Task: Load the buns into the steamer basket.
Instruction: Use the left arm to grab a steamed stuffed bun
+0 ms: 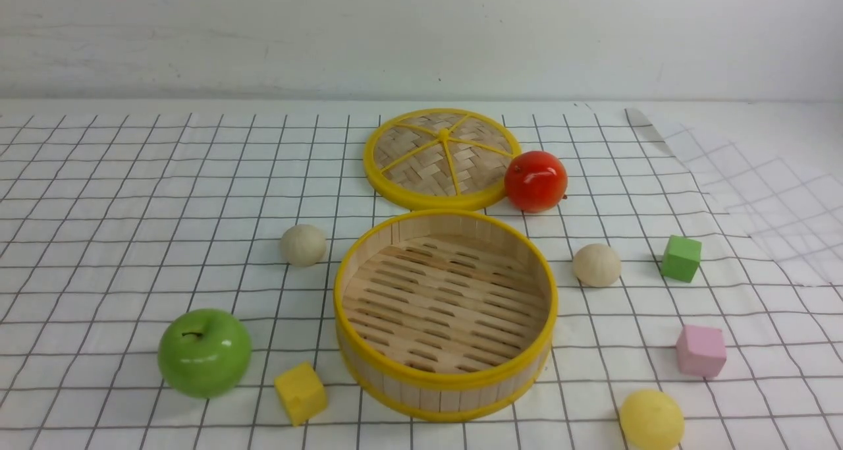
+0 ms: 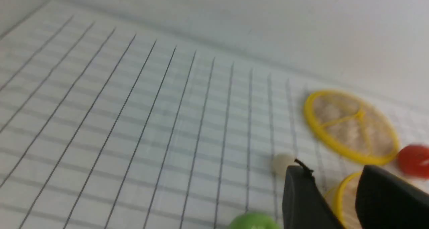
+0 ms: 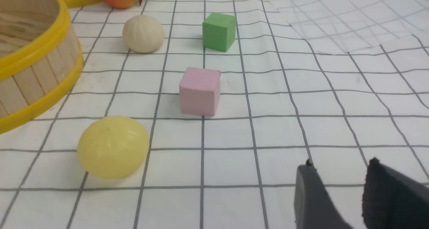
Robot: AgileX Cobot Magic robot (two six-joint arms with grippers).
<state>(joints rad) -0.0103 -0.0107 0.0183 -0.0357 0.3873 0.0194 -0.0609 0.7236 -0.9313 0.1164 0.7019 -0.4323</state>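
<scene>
My steamer basket (image 1: 445,379) sits in the middle of the counter (image 1: 777,114), on the checked cloth (image 1: 132,193). All three buns lie outside it on that cloth. Going round the basket like a clock, the left cream bun (image 1: 303,244) is at 10 o'clock, near the wall but not touching. The right cream bun (image 1: 596,265) is at 2 o'clock, and the yellow bun (image 1: 651,420) is at 4 o'clock, a bit farther off. The lid (image 1: 440,159) lies flat at 12 o'clock, with the red apple (image 1: 535,180) right beside its rim at 1 o'clock. The green apple (image 1: 204,352) is at 9 o'clock and the yellow cube (image 1: 300,393) at 8 o'clock. My left tool (image 2: 335,172) has its two fingers apart and grips nothing. My right tool (image 3: 340,170) is the same, with fingers apart and nothing gripped. The yellow bun and the pink cube (image 3: 200,91) lie on the cloth in front of it.
</scene>
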